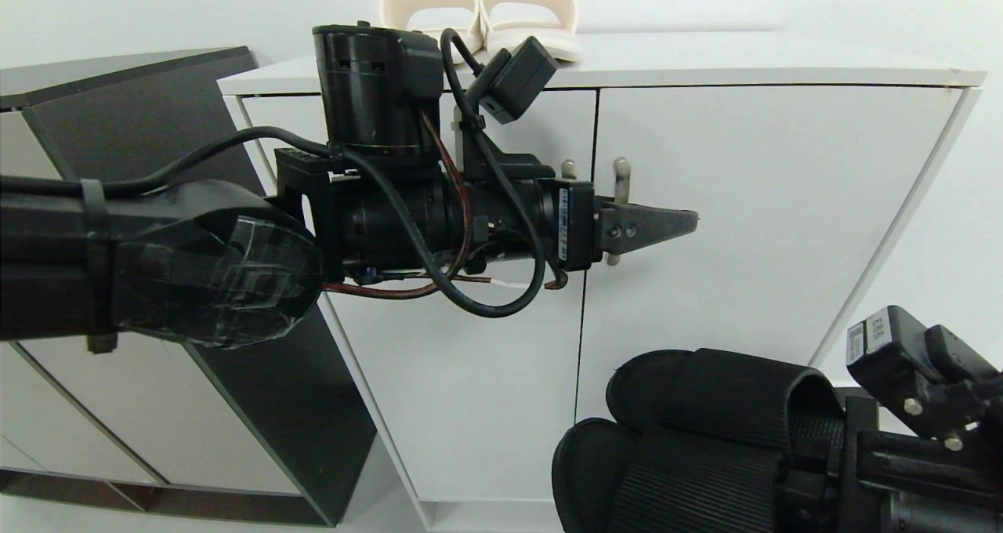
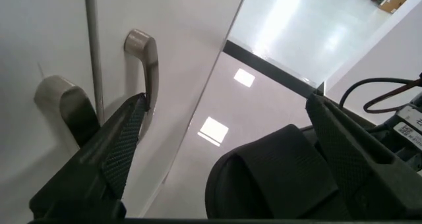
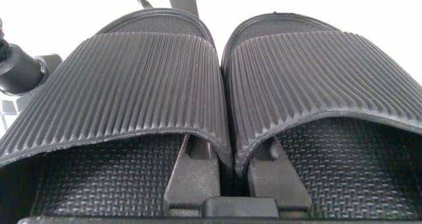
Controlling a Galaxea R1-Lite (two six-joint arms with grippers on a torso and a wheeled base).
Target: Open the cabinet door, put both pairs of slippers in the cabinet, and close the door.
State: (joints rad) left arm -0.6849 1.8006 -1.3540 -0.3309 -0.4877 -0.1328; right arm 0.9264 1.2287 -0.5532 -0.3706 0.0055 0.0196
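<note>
Two cabinet doors [image 1: 768,204] are shut; the right-door handle [image 1: 621,171], upright, stands just beside the spread left jaws, the nearer ones, while the right jaws pinch the black slippers [image 1: 705,407] at 5 o'clock.

A pair of black ribbed rubber slippers [image 3: 158,72] lies side by side, touching. The right gripper [image 3: 231,161] pinches their adjoining inner walls, one finger [image 3: 191,178] under each strap.
</note>
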